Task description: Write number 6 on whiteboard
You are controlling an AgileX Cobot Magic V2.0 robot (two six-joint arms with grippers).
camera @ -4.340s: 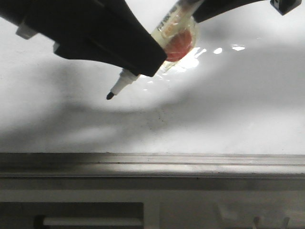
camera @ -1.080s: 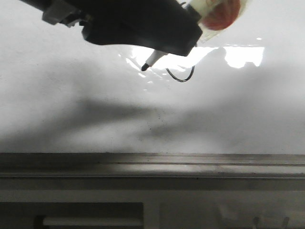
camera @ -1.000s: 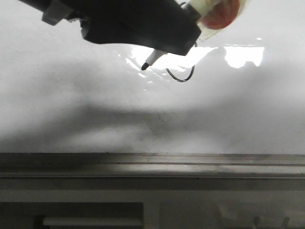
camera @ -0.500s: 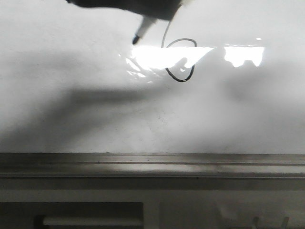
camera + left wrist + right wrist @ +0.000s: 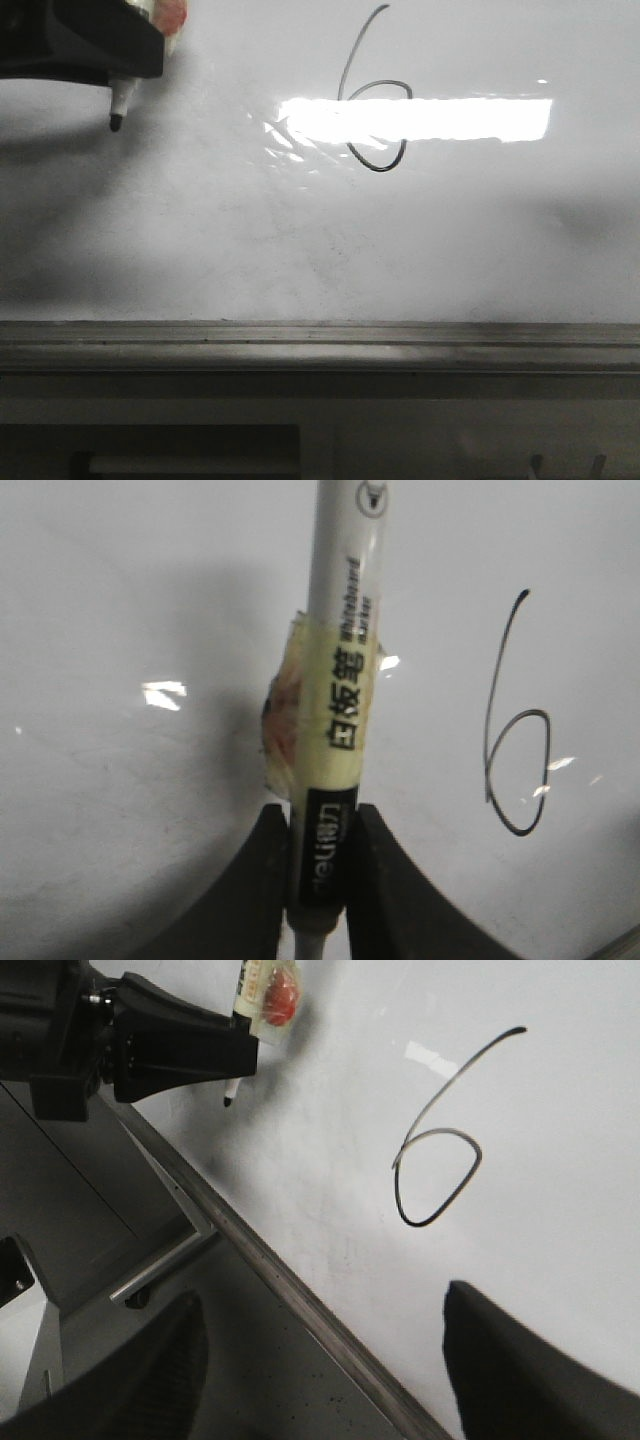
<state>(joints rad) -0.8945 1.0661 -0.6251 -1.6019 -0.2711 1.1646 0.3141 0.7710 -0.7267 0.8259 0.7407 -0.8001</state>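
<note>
The number 6 (image 5: 372,95) is drawn in thin dark line on the whiteboard (image 5: 300,240), upper middle in the front view. It also shows in the left wrist view (image 5: 515,730) and the right wrist view (image 5: 440,1140). My left gripper (image 5: 320,830) is shut on a white marker (image 5: 335,680) wrapped in yellowish tape. In the front view it sits at the upper left (image 5: 90,45), the marker tip (image 5: 116,122) pointing down, well left of the 6. My right gripper (image 5: 320,1340) is open and empty, its jaws wide apart over the board's lower edge.
A grey metal ledge (image 5: 320,345) runs along the board's lower edge. Below it is a grey panel with a recessed handle (image 5: 190,462). A bright light glare (image 5: 420,118) crosses the 6.
The left gripper with the marker has moved away from the board's middle to the upper left. The whole 6, earlier partly hidden by the gripper, now shows.
</note>
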